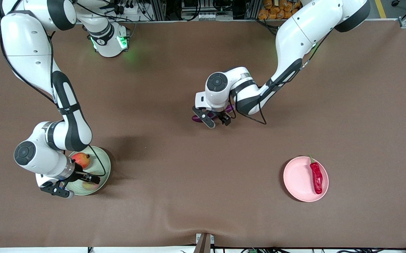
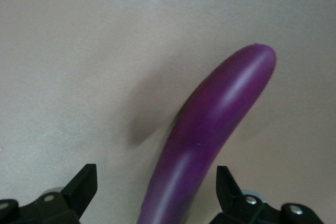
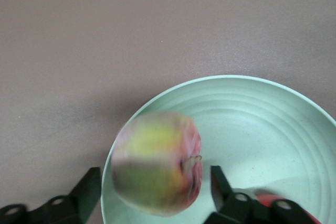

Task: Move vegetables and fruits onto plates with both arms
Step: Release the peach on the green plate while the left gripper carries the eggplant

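Note:
The purple eggplant (image 1: 195,118) lies on the brown table near its middle. My left gripper (image 1: 217,120) is low over it and open, its fingers (image 2: 84,182) standing apart on either side of the eggplant (image 2: 220,114) without touching it. My right gripper (image 1: 83,181) hangs open over the pale green plate (image 1: 105,165). The yellow-pink peach (image 3: 157,163) sits blurred between its spread fingers (image 3: 90,187), above the plate (image 3: 273,124). The red pomegranate (image 1: 81,160) rests on the same plate. The red chili (image 1: 316,177) lies on the pink plate (image 1: 296,179).
The brown cloth buckles into a ridge at the table edge nearest the front camera (image 1: 203,225). The right arm's wrist (image 1: 72,130) hangs over the table just above the green plate. Both arm bases stand along the edge farthest from the camera.

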